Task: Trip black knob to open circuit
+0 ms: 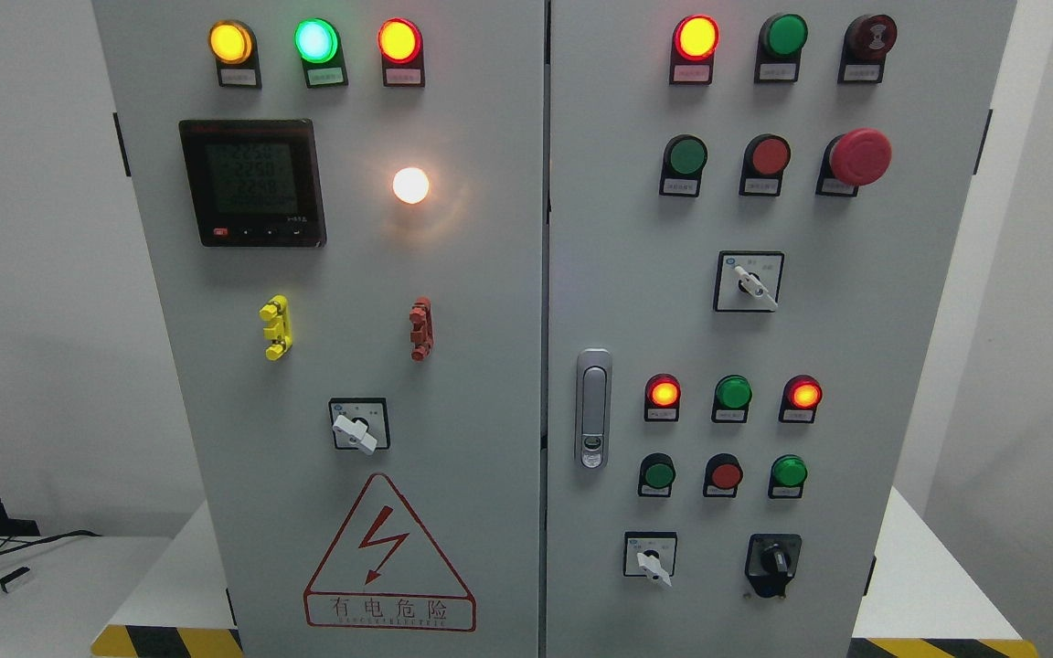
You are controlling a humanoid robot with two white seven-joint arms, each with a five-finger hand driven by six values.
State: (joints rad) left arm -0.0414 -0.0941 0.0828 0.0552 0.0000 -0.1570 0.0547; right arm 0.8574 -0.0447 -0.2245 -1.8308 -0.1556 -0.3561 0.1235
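The black knob (774,559) sits at the lower right of the grey cabinet's right door (856,366), on a black plate, its pointer roughly upright. To its left is a white-handled selector switch (652,558). Neither of my hands nor any arm shows in the head view.
The right door also carries a silver latch handle (593,420), a red mushroom stop button (858,156), a white selector (750,282) and rows of lamps and buttons. The left door (453,366) holds a meter (252,183), a lit white lamp (410,185) and a hazard triangle (389,557).
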